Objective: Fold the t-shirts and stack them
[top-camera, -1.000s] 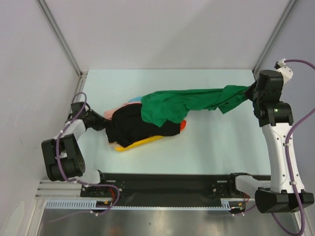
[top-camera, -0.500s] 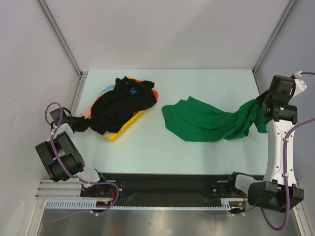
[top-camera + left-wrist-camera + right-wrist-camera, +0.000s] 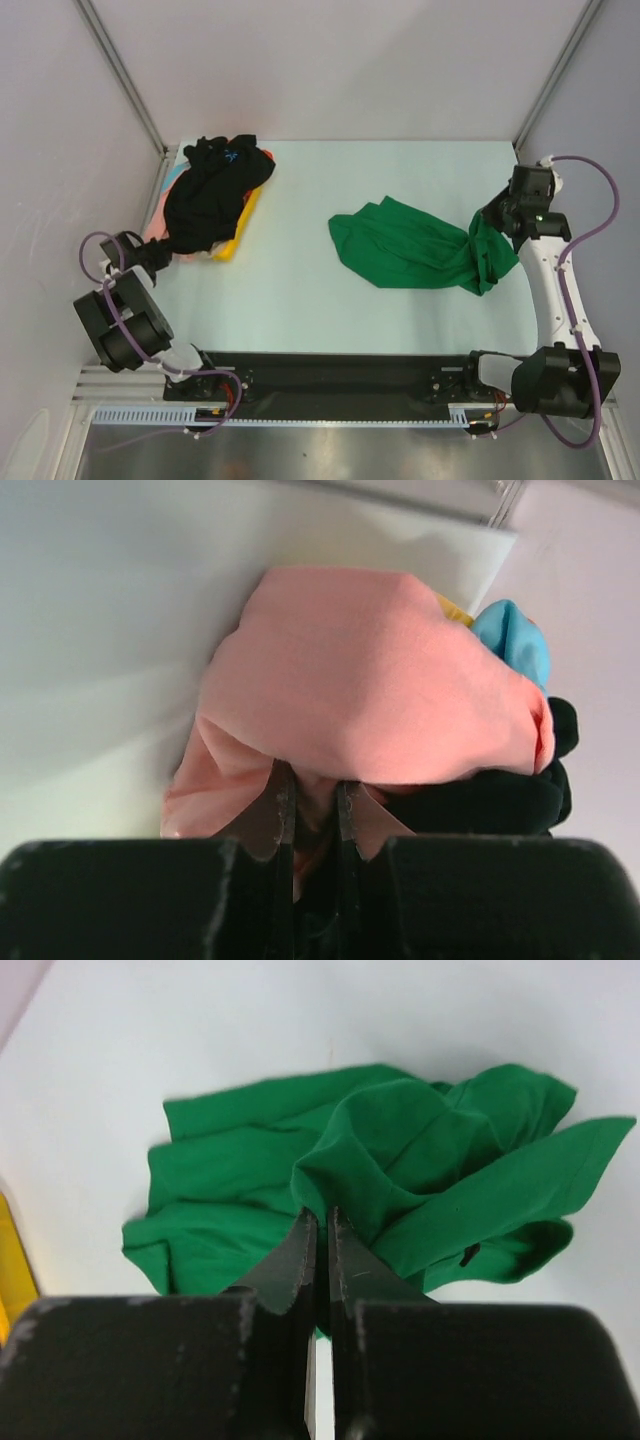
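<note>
A crumpled green t-shirt (image 3: 415, 248) lies spread right of the tabletop's centre. The black t-shirt (image 3: 212, 192) tops a rumpled pile at the far-left corner.

Plain bright green t-shirt (image 3: 410, 245) twd right edge. Far-left corner: black t-shirt (image 3: 205, 200) w/ small blue mark (image 3: 232, 157), yellow t-shirt (image 3: 232, 243), pink t-shirt (image 3: 370, 670), light-blue t-shirt (image 3: 512, 640). Pale mint table (image 3: 300, 290).
</note>
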`<state>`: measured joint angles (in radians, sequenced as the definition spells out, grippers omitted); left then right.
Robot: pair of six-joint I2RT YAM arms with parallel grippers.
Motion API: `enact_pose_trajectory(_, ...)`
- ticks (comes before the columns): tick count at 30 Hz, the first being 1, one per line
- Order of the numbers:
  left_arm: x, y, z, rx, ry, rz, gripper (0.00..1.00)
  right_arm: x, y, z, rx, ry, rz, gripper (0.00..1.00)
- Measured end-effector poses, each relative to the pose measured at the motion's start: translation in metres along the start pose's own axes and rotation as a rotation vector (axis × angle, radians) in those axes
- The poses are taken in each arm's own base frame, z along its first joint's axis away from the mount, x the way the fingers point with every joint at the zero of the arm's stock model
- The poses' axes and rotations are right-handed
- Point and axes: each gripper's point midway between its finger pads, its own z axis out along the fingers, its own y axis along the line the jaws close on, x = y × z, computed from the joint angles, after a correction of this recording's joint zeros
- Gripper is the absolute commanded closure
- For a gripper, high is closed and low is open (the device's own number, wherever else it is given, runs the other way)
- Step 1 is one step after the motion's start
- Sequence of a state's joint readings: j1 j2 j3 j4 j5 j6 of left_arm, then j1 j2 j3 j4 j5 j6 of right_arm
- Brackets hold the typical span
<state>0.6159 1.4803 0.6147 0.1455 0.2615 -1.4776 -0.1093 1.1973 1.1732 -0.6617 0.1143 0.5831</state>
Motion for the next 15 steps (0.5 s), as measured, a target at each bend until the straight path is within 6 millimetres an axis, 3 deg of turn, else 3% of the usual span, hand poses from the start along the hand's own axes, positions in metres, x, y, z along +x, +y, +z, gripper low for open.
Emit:
enact_pose_trajectory(4, -0.019, -0.010, 0.008, 0.033, -0.098, -0.029, 0.98, 0.028, 0.002, 0.005, -0.018, 0.060, -0.032, 1.00)
enact_pose_trajectory(5, -0.023, -0.013, 0.010, 0.046, -0.119, -0.038, 0.92, 0.035, 0.002, 0.006, -0.022, 0.074, -0.040, 1.00)
enact_pose_trajectory(7, -0.031, -0.017, 0.013, 0.067, -0.156, -0.046, 0.89, 0.045, 0.007, 0.005, -0.041, 0.089, -0.059, 1.00)
enact_pose_trajectory(10, -0.041, -0.025, 0.021, 0.069, -0.196, -0.040, 0.69, 0.061, 0.020, -0.003, -0.092, 0.097, -0.100, 1.00)
enact_pose_trajectory(13, -0.050, -0.035, 0.035, 0.065, -0.200, -0.045, 0.61, 0.074, 0.035, -0.013, -0.149, 0.100, -0.142, 1.00)
enact_pose_trajectory(14, -0.051, -0.037, 0.039, 0.070, -0.190, -0.051, 0.50, 0.075, 0.039, -0.015, -0.160, 0.097, -0.148, 1.00)
enact_pose_trajectory(15, -0.050, -0.038, 0.040, 0.074, -0.176, -0.057, 0.46, 0.074, 0.041, -0.015, -0.165, 0.092, -0.151, 1.00)
